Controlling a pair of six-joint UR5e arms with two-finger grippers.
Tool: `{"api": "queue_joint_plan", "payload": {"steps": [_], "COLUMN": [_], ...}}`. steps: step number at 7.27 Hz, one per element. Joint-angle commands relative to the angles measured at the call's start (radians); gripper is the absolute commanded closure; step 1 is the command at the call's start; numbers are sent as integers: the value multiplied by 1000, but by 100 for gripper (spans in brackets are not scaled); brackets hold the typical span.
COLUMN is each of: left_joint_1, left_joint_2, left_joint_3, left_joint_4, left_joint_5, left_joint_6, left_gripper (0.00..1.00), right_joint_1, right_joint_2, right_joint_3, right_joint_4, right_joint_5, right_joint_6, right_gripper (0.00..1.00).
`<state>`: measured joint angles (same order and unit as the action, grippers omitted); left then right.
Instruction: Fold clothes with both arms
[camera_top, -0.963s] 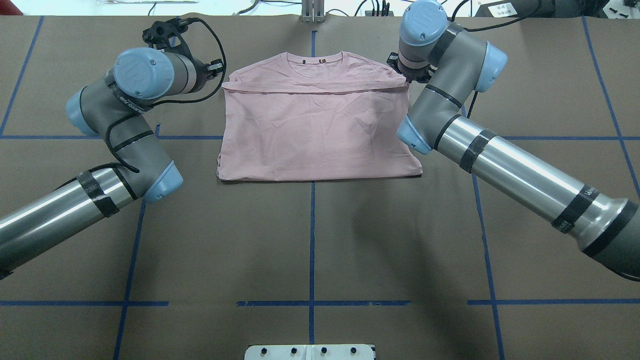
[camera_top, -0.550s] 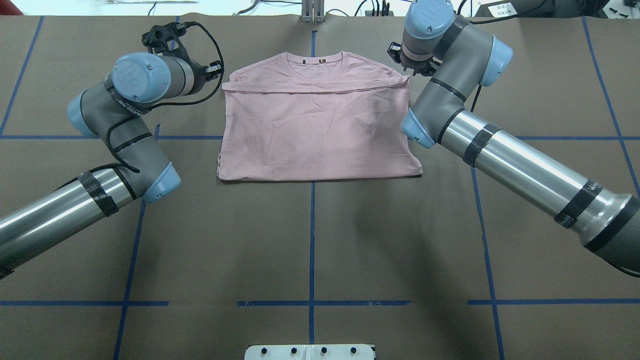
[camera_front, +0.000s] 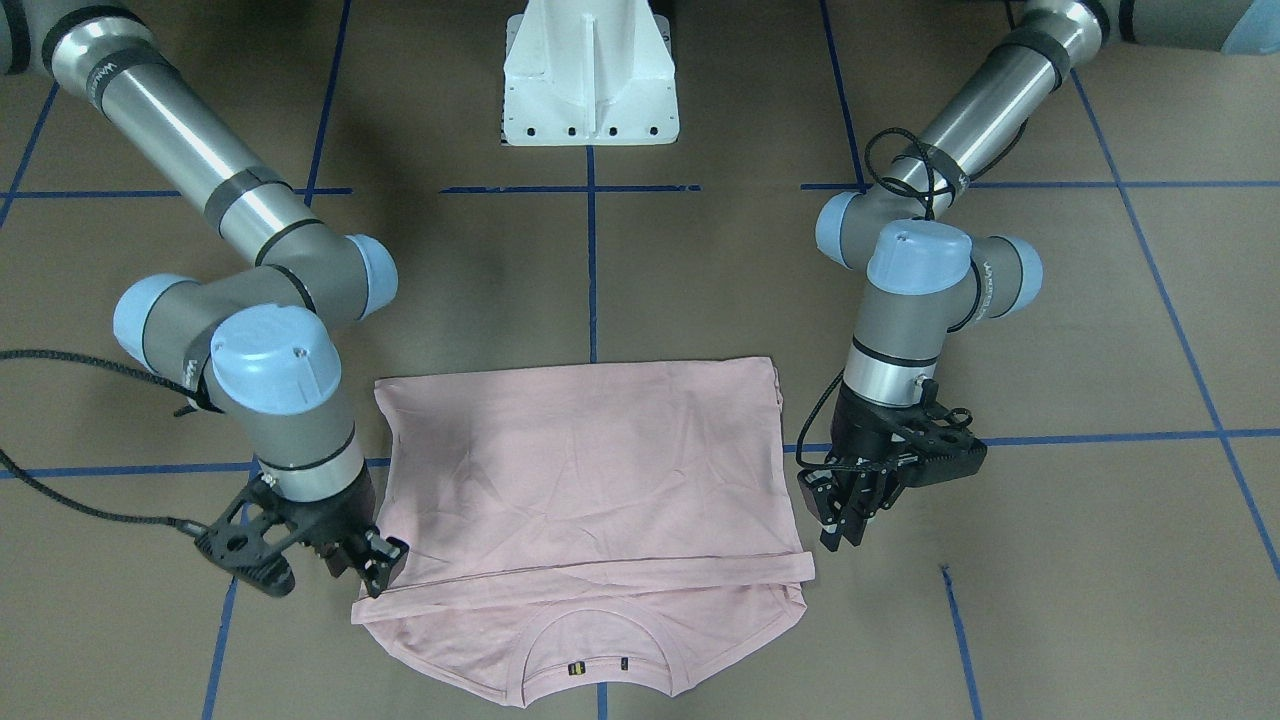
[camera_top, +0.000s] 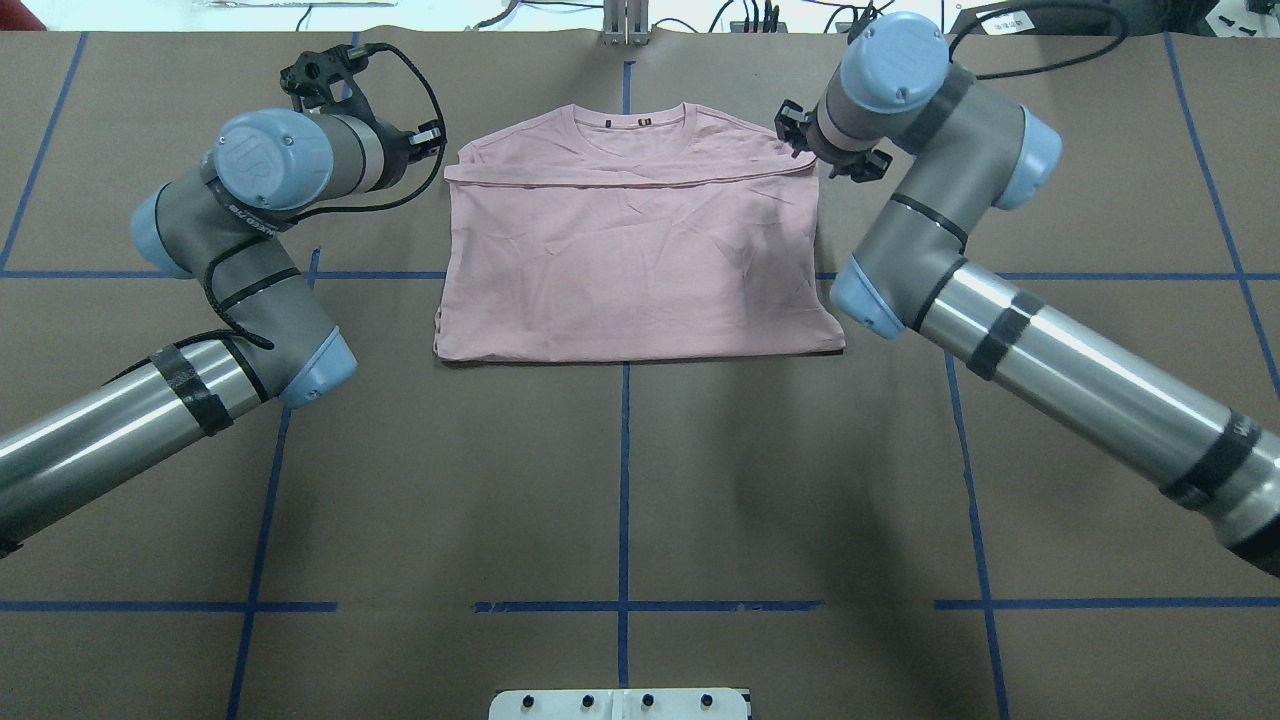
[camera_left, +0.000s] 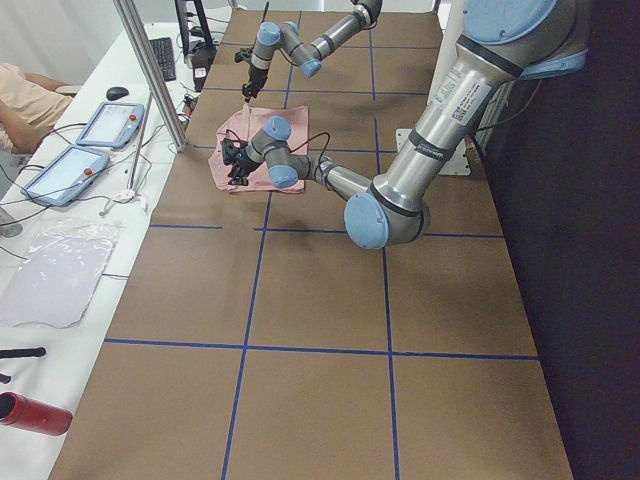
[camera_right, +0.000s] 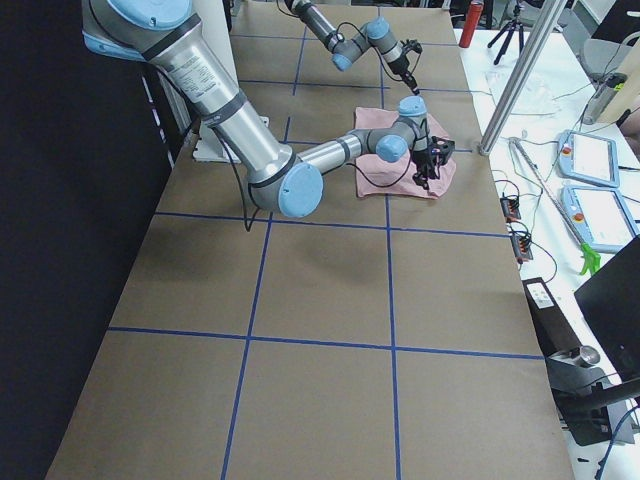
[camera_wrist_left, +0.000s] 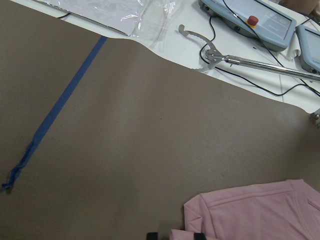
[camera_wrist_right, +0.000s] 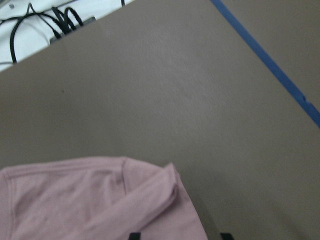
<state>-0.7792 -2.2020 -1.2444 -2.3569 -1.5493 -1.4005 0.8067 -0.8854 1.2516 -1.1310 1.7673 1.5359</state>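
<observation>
Two arms reach over a brown table (camera_top: 620, 480) crossed by blue tape lines (camera_top: 623, 560).

On the left of the overhead view, the left arm (camera_top: 250, 240) bends in from the near left edge. The left gripper (camera_front: 840, 525) hangs just beside the left end of the shirt's fold, and in the front-facing view it stands clear of the cloth. Its wrist camera shows its fingertips (camera_wrist_left: 150, 235) parted, with a scrap of pink showing between them, so the gripper is released and holds nothing.

In the middle, on the far half of the table, the pale pink T-shirt (camera_top: 640, 270) lies flat with its round neck toward the far edge. The lower part is turned up over the body. Its edge makes a fold (camera_top: 630, 180) straight across, just short of the neck. A small label (camera_top: 625, 122) sits inside the collar.

On the right, the right arm (camera_top: 1000, 320) comes in from the near right edge. The right gripper (camera_front: 385, 563) is at the other end of that fold. Its fingertips (camera_wrist_right: 134, 236) are spread wide, one over the shirt's corner and the other over bare table. It grips nothing, and I cannot tell whether it touches the cloth.
</observation>
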Motion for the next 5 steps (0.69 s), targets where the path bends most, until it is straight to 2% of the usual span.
{"api": "queue_joint_plan", "payload": {"steps": [1,2,5], "left_joint_1": [0,1,5], "left_joint_2": [7,7,4], "left_joint_3": [-16,-20,-23], "left_joint_4": [-12,-12,-10], "left_joint_5": [0,0,0], "left_joint_6": [0,-2,-3], "left_gripper": [64,64,62], "right_joint_1": [-75,-86,-110], "right_joint_2": [-192,-222,-237], "right_joint_3": [247,281,287], "right_joint_4": [-7,-9,-7], "right_joint_5": [6,6,3], "right_joint_6": [97,111,135], "right_gripper": [33,32,30]}}
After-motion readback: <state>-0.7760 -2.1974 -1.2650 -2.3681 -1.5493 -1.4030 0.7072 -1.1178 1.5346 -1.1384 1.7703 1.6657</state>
